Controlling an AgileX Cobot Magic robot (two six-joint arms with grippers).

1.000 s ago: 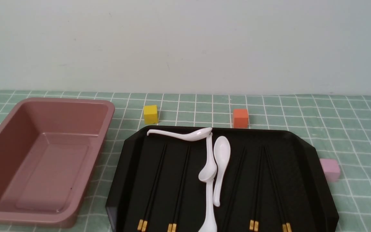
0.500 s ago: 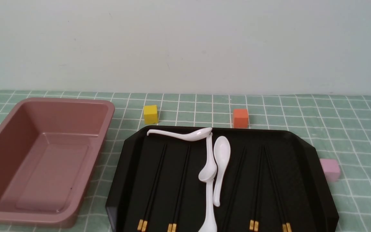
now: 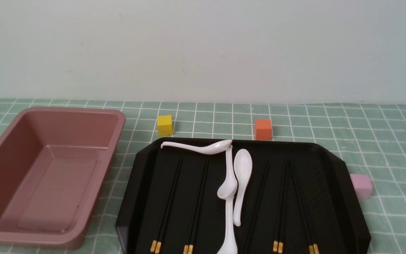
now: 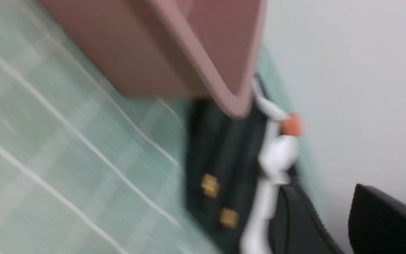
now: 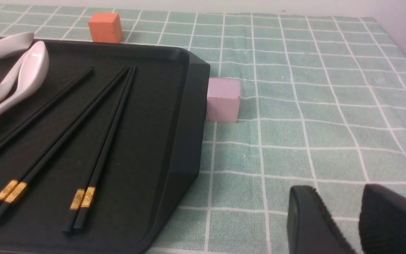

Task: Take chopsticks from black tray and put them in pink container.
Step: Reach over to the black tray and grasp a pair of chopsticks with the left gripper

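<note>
Jaws of our left gripper (image 4: 324, 197) and right gripper (image 5: 333, 197) stand apart, empty. Just ahead of the left one, thin black gold-banded chopsticks (image 4: 210, 185) lie on the glossy black tray (image 4: 193, 148); nearer sits the deep dusty-pink plastic container (image 4: 160, 53).

Front view forward, raised; wrist views low, close; common black tray (image 3: 330, 197)

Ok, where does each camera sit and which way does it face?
Front: between the arms, facing forward over tray and tub to the wall; no arm shows.
Left wrist: on left arm, blurred, facing past the tub to the tray; left claw shows.
Right wrist: on right arm, facing tray's right edge, chopsticks, pink cube; right claw shows.
Shared: tray and orange cube, all three.
</note>
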